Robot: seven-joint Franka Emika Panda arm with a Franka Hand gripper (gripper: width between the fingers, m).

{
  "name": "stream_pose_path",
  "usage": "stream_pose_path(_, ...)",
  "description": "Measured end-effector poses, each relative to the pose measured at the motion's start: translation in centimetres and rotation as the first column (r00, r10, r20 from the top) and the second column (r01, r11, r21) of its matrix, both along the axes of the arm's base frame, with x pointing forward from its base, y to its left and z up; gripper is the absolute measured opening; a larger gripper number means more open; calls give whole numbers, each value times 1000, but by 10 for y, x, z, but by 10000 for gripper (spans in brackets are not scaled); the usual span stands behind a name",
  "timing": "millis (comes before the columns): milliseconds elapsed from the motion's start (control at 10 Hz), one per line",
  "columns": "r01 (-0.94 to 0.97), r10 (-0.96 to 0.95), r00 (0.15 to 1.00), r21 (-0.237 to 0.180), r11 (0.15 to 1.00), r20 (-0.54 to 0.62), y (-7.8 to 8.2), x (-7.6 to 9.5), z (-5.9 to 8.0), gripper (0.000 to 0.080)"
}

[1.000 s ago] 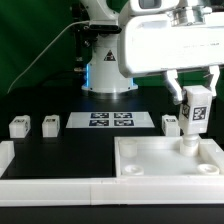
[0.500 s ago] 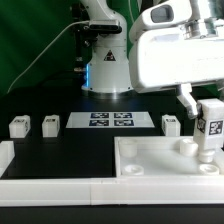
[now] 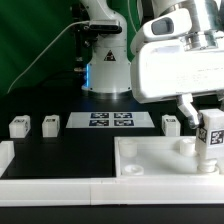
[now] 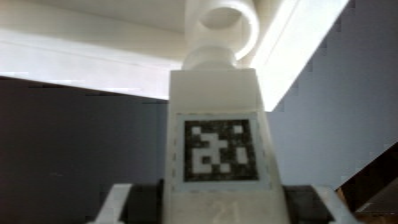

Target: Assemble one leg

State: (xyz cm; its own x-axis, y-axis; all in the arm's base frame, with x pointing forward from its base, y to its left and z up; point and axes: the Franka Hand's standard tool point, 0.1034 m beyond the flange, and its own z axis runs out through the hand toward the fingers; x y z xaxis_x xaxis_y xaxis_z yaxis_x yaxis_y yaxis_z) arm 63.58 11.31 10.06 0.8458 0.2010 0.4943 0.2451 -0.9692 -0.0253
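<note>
My gripper is shut on a white leg with a black-and-white tag on its face. I hold it upright over the right side of the large white slab, its lower end near the slab's front right corner. A raised round socket stands just to the exterior view's left of the held leg. In the wrist view the held leg fills the middle between my fingers, and beyond its tip a round socket shows on the slab. Three other legs lie on the black table.
The marker board lies on the table behind the slab. A white rail runs along the front edge, with a raised end at the left. The robot base stands at the back before a green curtain.
My gripper has carried the held leg to the exterior view's right and slightly down, from over the far right socket toward the slab's front right corner. The other legs have not moved.
</note>
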Motion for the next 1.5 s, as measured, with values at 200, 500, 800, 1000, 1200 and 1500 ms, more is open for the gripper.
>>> stream_pose_path(200,0,0,1000,-1,1000,-3,0,-2,-2,293)
stream_pose_path(500,-2,2,1000,-3,1000,0,1,-7,-3,293)
stream_pose_path(800,-10,10,1000,-3,1000,-4,5,-10,-5,293)
stream_pose_path(1000,-13,13,1000,-4,1000,-5,7,-11,-6,293)
stream_pose_path(1200,-11,11,1000,-3,1000,2,7,-9,-9,293)
stream_pose_path(1500,-7,7,1000,-4,1000,0,5,-11,-15,293)
